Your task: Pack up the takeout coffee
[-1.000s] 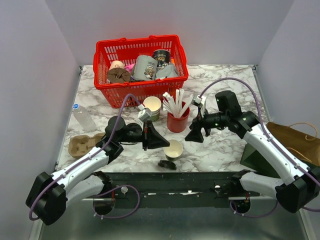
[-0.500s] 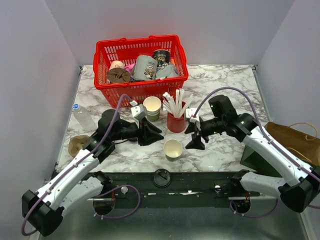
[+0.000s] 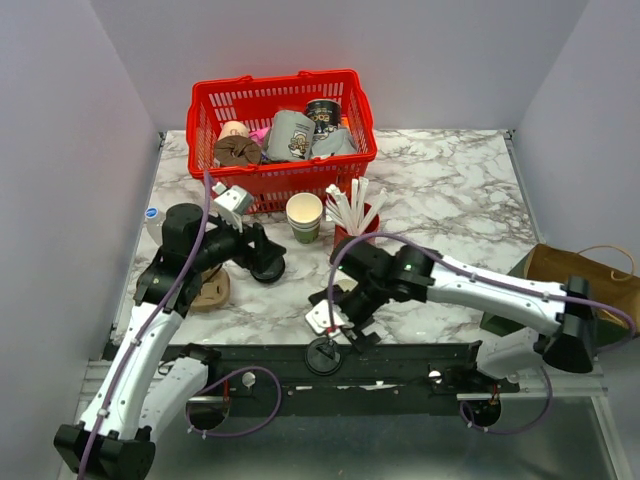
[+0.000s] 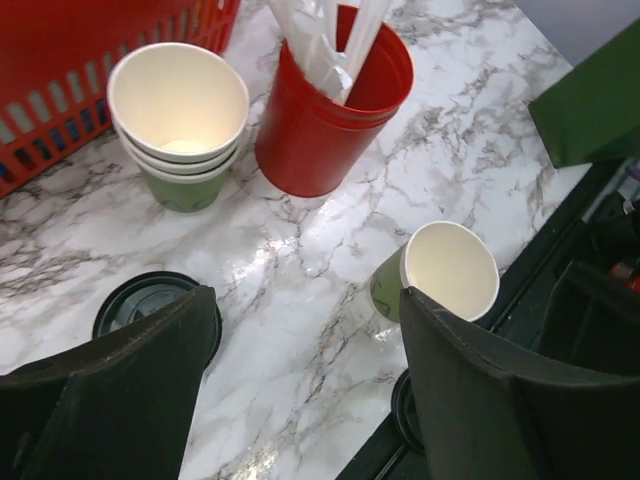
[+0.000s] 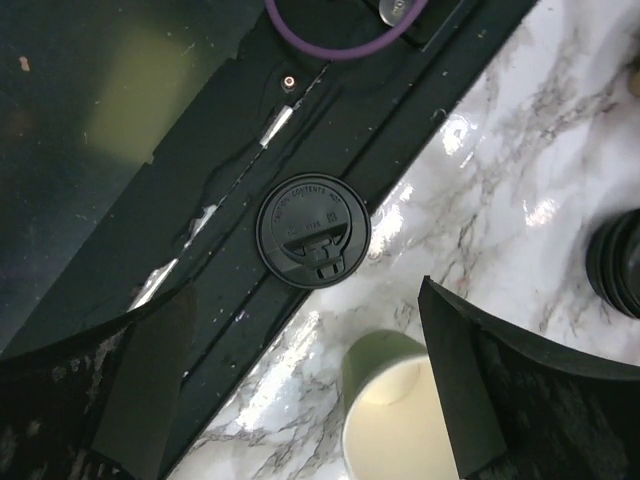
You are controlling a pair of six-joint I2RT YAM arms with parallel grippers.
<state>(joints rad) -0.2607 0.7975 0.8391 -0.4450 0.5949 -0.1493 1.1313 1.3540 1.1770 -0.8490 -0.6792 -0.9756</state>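
The takeout coffee stands lidless: in the left wrist view its olive-green cup, cream inside, is near the table's front edge. Its round black lid lies off the table on the black rail, seen from above as lid. My right gripper hangs open above the cup and the lid, touching neither. From above, the right gripper hides the cup. My left gripper is open and empty, off to the left as gripper.
A stack of lidless green cups and a red cup of white sticks stand behind. Black lids sit by my left finger. A red basket, a cardboard carrier, a bottle and bags surround the space.
The left gripper opened and moved away to the left. The lid went from the table's front edge down onto the black rail. The right arm swung forward and down over the cup.
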